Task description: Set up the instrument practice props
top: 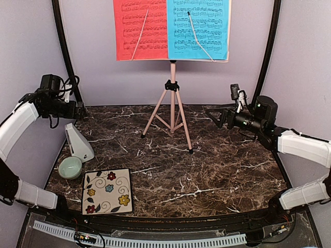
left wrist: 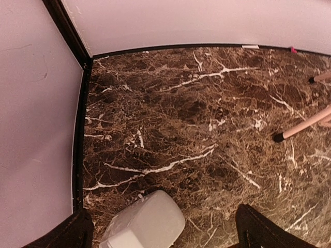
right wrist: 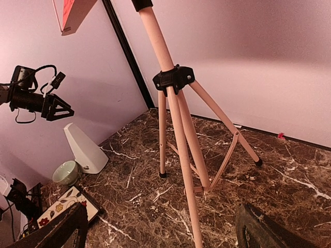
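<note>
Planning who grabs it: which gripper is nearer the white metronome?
Left. The left gripper hovers open above the metronome; the right gripper sits far off, on the other side of the music stand.

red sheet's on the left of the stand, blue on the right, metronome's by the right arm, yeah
No: the metronome stands by the left arm, as the top external view shows. The red sheet is on the left of the stand, the blue sheet on the right.
</note>
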{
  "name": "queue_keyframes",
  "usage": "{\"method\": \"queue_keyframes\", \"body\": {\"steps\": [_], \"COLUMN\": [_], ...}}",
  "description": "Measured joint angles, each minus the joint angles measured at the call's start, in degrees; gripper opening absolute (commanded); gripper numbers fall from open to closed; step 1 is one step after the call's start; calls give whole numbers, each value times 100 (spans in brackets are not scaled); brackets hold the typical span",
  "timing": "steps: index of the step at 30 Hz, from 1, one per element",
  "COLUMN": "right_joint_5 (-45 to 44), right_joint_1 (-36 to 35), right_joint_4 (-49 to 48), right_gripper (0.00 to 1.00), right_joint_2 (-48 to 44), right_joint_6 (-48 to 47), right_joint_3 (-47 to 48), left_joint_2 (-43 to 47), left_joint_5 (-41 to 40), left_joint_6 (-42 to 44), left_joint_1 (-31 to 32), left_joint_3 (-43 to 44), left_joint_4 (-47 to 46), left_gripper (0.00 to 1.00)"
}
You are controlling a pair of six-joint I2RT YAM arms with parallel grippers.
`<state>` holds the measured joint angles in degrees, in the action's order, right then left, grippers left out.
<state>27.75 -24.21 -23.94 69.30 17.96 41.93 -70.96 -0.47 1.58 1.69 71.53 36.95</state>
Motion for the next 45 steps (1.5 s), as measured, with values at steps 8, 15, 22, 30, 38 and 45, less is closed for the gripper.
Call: {"method": "queue_keyframes", "body": {"steps": [8,15,22,30,38,45], "right_joint_5": [197,350,505,573,566,538], "right_joint_1": [0,0,0,0,0,0], "right_joint_4": [-597,-846,-1137,-1298,-1335,-1333], "right_gripper": [100,100,100,100,100,100], "right_joint_2": [188,197,256,367,367,367], "right_joint_6": [313,535,763,907,968,1021], "right_joint_3": [-127,-125,-125,-125,-125,-125], "left_joint_2": [-577,-1062,-1036,-699,0,-90], "left_joint_5": [442,37,-551,-1021,-986,-1443], "left_joint_6": [693,975,962,-262,-2024,-2632], "left_joint_1": [-35,-39,-162,-343,-319,177], "left_joint_3": [516,706,219,-723,-1624,-1563], "left_joint_4": [922,1097,885,380,-339,-557], "left_gripper": [99,99,99,94,79,58]}}
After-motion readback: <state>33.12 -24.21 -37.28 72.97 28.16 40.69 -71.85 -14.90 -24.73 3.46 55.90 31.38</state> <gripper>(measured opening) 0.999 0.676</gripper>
